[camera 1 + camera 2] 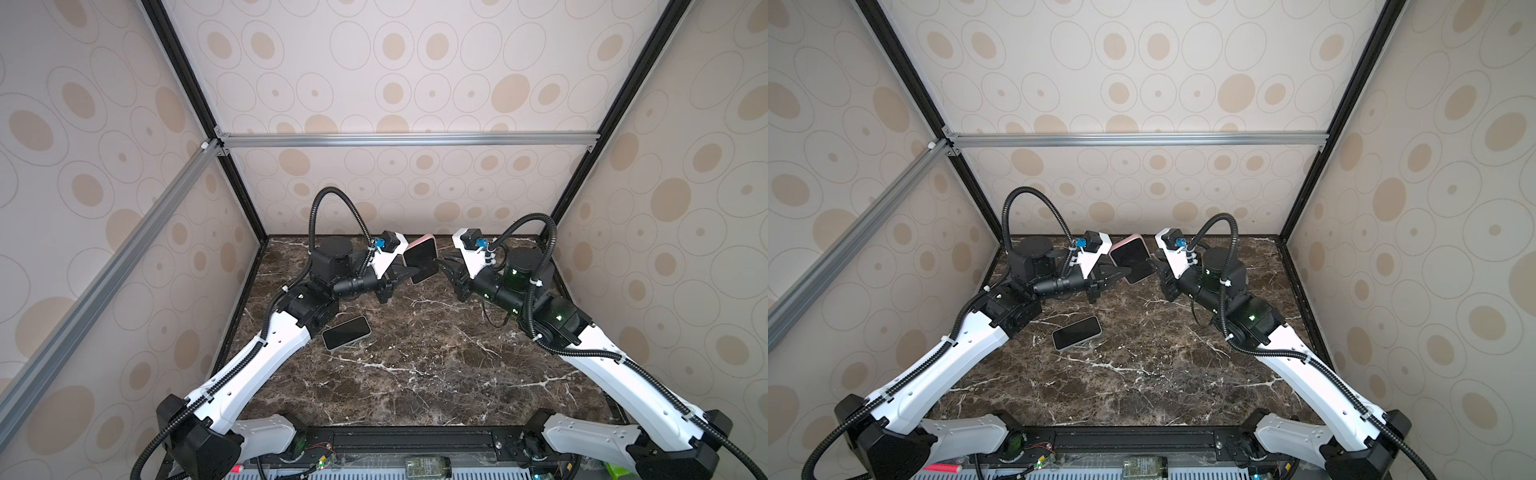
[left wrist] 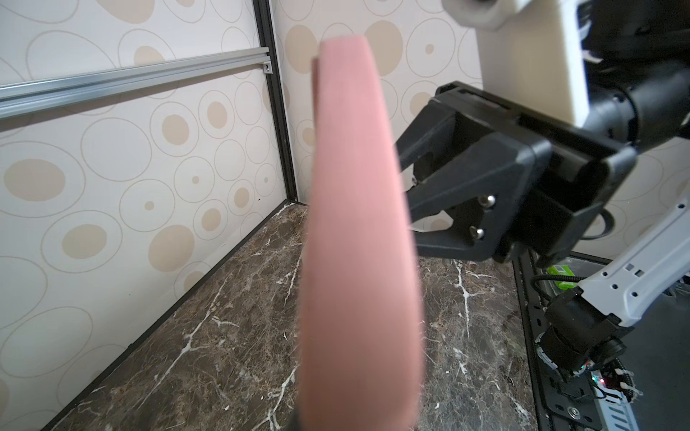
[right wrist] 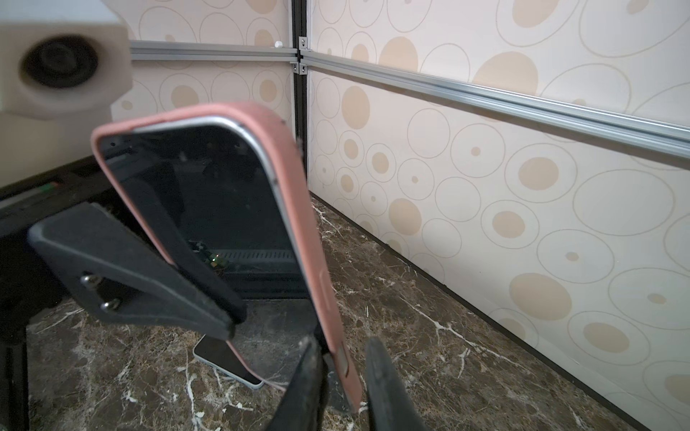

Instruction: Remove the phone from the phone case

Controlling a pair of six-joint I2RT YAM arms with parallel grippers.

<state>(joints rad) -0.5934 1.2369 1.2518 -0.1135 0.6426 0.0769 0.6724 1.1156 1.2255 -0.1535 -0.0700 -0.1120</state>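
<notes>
Right wrist view: pinching the pink phone case [image 3: 298, 209] in left jaws, with phone [image 3: 224, 194] inside, up off the worktop [image 3: 448, 354] — straddling its edge with right jaws; cannot tell whether gripping.

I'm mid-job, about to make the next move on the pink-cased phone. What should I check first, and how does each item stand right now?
1. Left tool clamped on the phone: ok, one finger lies across the screen.
2. Phone held clear of the marble table: ok.
3. Right tool astride the edge of the pink case: ok, a finger on each side.
4. Right tool closed on that edge: not ok, a gap shows beside one finger.
5. Case lip started off the phone: cannot tell.
6. Spare phone out of the way: ok, it lies flat on the table, apart, near the left arm.
</notes>
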